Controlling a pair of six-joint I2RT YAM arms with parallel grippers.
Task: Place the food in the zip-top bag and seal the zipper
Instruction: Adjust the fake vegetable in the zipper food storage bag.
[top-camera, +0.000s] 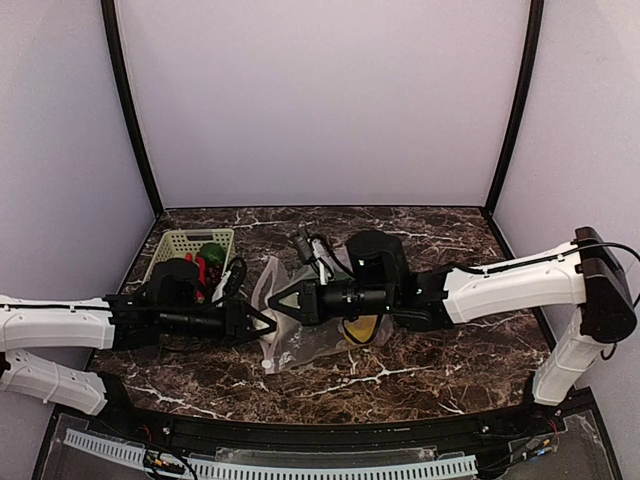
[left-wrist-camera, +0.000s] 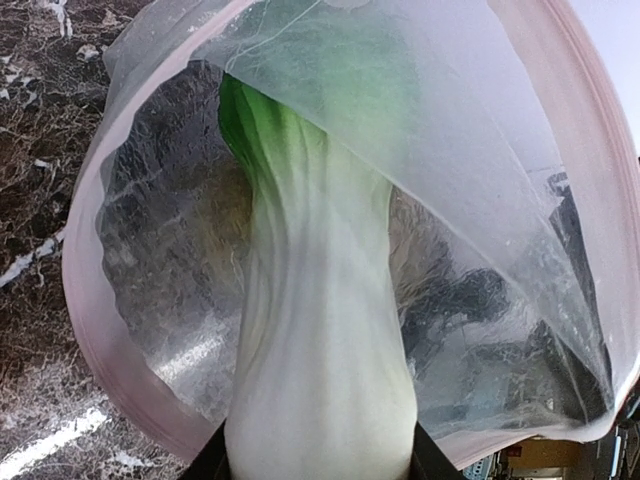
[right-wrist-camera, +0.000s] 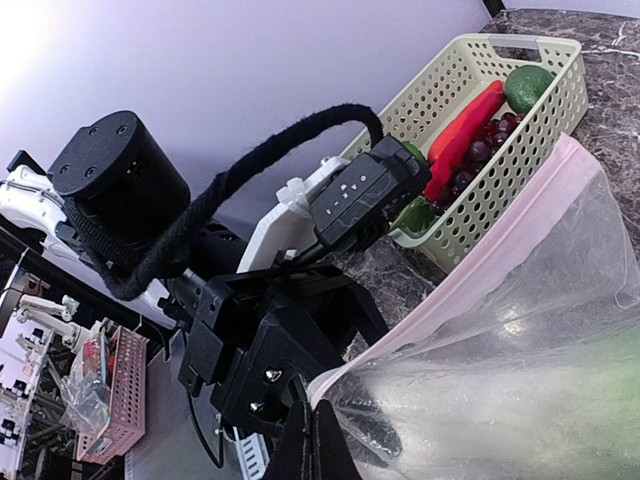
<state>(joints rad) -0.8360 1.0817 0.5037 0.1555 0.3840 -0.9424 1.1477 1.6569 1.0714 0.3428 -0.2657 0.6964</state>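
Observation:
The clear zip-top bag (top-camera: 300, 345) lies at mid-table with its mouth held open. My left gripper (left-wrist-camera: 320, 466) is shut on the white stem of the green leafy vegetable (left-wrist-camera: 320, 330), whose leafy end is inside the bag mouth. The pinkish zipper (left-wrist-camera: 88, 330) rings the vegetable. My right gripper (right-wrist-camera: 318, 428) is shut on the zipper edge (right-wrist-camera: 480, 270) and holds that side up, facing the left gripper (top-camera: 262, 322). A yellow lemon (top-camera: 364, 329) shows through the bag under the right arm. Red chili peppers (right-wrist-camera: 462, 132) lie in the basket.
The pale green mesh basket (top-camera: 178, 243) stands left of the bag, behind the left arm. It also holds a round green fruit (right-wrist-camera: 528, 87) and dark grapes (right-wrist-camera: 484, 152). Both arms meet over the bag. Walls enclose the dark marble table.

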